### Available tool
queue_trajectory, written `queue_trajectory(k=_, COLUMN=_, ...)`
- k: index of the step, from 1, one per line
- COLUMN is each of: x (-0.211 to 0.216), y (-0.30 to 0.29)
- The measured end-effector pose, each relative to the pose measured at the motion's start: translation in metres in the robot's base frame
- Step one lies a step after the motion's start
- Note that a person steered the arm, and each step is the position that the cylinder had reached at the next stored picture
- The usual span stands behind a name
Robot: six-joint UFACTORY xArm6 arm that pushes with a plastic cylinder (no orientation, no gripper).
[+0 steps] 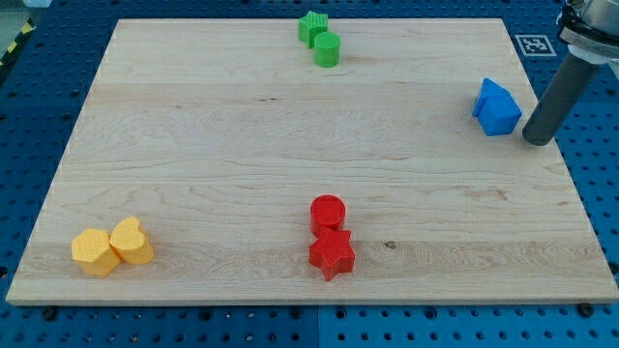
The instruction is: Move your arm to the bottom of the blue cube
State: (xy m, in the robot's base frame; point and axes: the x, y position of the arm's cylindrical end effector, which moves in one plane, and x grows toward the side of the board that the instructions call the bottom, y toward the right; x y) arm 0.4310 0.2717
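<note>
The blue cube sits near the right edge of the wooden board, touching a second blue block just above it toward the view's top. My tip is at the end of a dark rod coming down from the top right corner. It rests at the board's right edge, just right of the blue cube and slightly below its middle, a small gap apart.
A green star and green cylinder sit at the top centre. A red cylinder and red star sit at the bottom centre. Two yellow blocks sit at the bottom left.
</note>
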Motion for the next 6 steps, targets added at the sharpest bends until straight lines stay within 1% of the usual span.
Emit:
queue_trajectory(k=2, x=0.001, y=-0.001)
queue_trajectory(k=5, x=0.014, y=-0.005)
queue_trajectory(k=6, x=0.018, y=-0.019)
